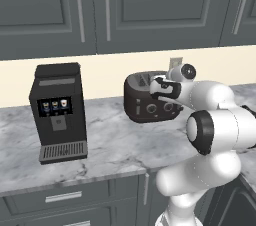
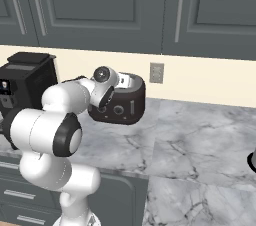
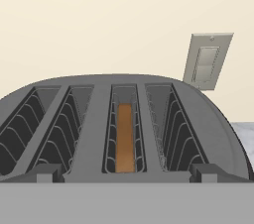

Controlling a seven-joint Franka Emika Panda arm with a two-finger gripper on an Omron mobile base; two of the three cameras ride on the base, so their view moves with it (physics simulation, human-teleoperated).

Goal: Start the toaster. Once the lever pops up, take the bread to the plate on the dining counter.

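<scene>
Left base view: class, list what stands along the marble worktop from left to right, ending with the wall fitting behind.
Coffee machine → toaster → the robot's gripper in front of the toaster's right part → wall outlet just above the toaster's right end.

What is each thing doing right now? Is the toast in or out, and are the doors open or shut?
toaster: upright on the marble worktop, near the wall.
bread: down inside one slot, edge up.
coffee machine: upright on the worktop, screen lit.
upper cabinets: doors shut.
drawers: shut.
</scene>
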